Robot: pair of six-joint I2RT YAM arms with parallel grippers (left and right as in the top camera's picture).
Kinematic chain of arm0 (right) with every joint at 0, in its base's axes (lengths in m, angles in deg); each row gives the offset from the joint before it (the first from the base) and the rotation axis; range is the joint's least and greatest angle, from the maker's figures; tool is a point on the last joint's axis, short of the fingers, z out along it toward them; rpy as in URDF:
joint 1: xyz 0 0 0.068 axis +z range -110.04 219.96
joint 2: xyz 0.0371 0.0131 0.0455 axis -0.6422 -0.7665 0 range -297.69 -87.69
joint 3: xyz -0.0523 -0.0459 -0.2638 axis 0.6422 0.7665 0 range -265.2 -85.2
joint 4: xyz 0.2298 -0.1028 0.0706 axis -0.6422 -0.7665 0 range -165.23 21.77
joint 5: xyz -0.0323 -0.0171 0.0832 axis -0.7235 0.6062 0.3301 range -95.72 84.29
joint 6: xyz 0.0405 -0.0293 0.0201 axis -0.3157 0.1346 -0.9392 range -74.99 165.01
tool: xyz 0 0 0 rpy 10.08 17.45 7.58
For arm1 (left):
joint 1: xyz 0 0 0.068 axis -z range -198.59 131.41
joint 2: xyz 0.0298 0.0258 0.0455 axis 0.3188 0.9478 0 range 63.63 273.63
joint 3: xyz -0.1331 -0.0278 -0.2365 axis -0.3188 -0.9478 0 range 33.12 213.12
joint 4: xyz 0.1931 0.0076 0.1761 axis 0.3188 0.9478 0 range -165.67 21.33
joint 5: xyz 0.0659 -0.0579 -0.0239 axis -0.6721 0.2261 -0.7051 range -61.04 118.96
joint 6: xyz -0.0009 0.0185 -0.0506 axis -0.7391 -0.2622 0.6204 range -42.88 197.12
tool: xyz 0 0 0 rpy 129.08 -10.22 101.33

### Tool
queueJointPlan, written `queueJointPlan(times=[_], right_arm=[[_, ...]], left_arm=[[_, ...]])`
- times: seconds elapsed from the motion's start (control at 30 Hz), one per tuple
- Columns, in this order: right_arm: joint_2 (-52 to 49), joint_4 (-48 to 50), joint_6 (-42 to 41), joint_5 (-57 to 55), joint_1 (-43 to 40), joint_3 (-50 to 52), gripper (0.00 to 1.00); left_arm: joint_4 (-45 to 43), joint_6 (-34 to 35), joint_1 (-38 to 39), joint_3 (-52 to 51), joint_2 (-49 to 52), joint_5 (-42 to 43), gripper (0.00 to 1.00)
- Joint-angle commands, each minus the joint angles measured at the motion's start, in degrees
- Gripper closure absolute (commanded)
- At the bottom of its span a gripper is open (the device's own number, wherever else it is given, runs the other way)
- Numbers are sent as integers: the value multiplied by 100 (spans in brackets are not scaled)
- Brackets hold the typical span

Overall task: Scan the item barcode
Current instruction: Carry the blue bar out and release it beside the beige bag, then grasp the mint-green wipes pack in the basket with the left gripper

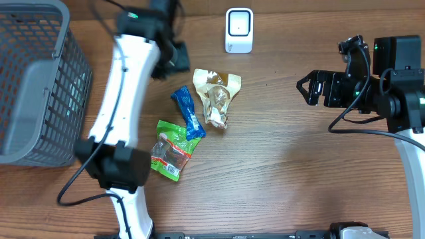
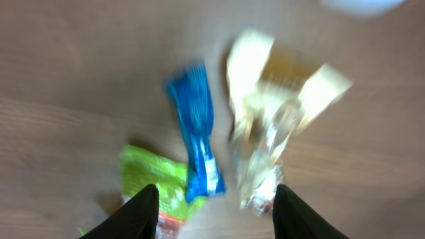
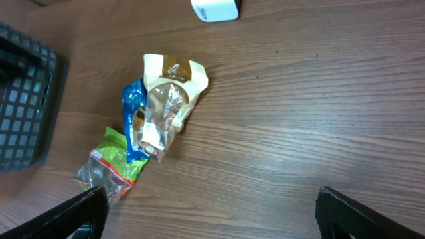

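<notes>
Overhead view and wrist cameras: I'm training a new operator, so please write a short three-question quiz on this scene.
1. True or false: the blue packet lies between the green packet and the tan packet.
2. Which lies nearest the white scanner? A green packet; B blue packet; C tan packet.
3. What do the left gripper and the right gripper hold?
Key: 1 true; 2 C; 3 nothing, both are open.
</notes>
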State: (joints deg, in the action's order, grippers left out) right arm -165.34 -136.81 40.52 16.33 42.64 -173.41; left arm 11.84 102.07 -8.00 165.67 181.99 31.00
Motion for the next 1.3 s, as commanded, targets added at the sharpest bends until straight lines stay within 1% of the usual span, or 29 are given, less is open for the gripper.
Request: queueJointPlan(times=[0.0,0.1,0.13,0.17,0.2,0.23,0.3,0.4,0.5,0.6,0.7,0.77,0.87,1.0,1.17,1.27], right_arm=[[15,28,0,-9,22,-144,0],[15,31,0,-9,22,-144,0],[15,31,0,-9,22,-144,0],[15,31,0,-9,22,-144,0],[15,31,0,-9,22,-144,0],[15,28,-2,-9,22,-144,0],[15,31,-2,-9,22,-144,0],[15,31,-2,-7,22,-144,0],[15,52,-2,-7,22,-144,0],[15,72,-4,-7,22,-144,0],[15,68,-7,0,22,-144,0],[15,63,-7,15,22,-144,0],[15,74,-4,13,22,-144,0],[15,74,-4,11,22,-144,0],[15,74,-4,13,22,-144,0],[15,76,-4,13,22,-144,0]], left_arm=[[264,-396,-671,1585,-192,-286,52],[334,-616,-1458,2616,-192,-411,41],[332,-769,-1781,2837,-192,-413,29],[332,-920,-2100,2938,-192,-411,20],[332,-1049,-2361,2957,-192,-404,14],[337,-1180,-2592,2953,-190,-374,12],[350,-1563,-3178,2806,-142,-254,11],[177,-1751,-3773,2409,-57,-52,12],[-245,-1818,-4168,1971,57,232,13],[-772,-2280,-4428,1558,343,704,13],[-933,-2653,-4444,1451,756,833,13],[-933,-2758,-4435,1451,1056,826,14],[-887,-2754,-4433,1451,1550,839,15],[-896,-2756,-4433,1453,2118,1178,16],[-839,-2758,-4437,1451,2643,1438,16],[-761,-2758,-4413,1451,2868,1456,15]])
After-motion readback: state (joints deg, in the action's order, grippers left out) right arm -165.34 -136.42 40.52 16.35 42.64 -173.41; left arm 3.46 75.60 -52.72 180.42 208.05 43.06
